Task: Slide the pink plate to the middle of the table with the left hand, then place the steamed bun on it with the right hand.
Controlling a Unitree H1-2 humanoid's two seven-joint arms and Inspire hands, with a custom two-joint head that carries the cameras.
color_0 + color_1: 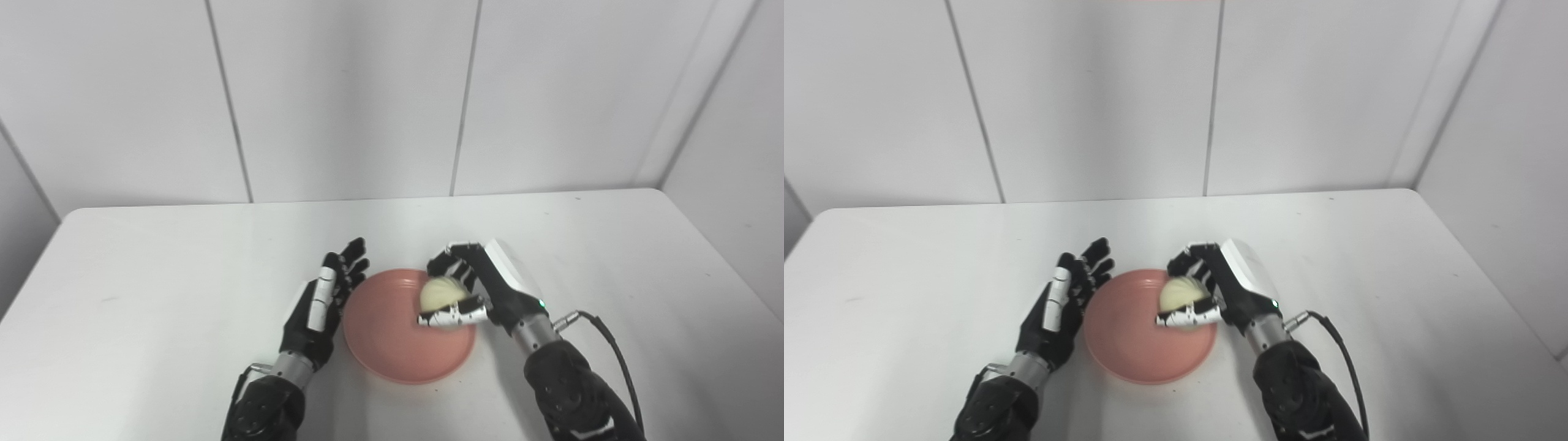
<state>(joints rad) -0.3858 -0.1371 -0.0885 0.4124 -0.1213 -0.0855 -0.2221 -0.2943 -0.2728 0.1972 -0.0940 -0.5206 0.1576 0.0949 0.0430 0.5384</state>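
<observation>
You see the pink plate (398, 337) near the middle of the white table (153, 269). Your right hand (484, 288) grips the steamed bun (442, 294) over the plate's right side, thumb in front and fingers curled behind. Whether it touches the plate is unclear. The bun looks soft, light and easily dented, so hold it gently by its sides. It is a round dome with no clear long axis. Your left hand (324, 300) rests spread and empty, just beside the plate's left rim.

White table (184, 294) with faint scuffs, pale panelled wall (349, 98) behind, thin dark seams between panels
</observation>
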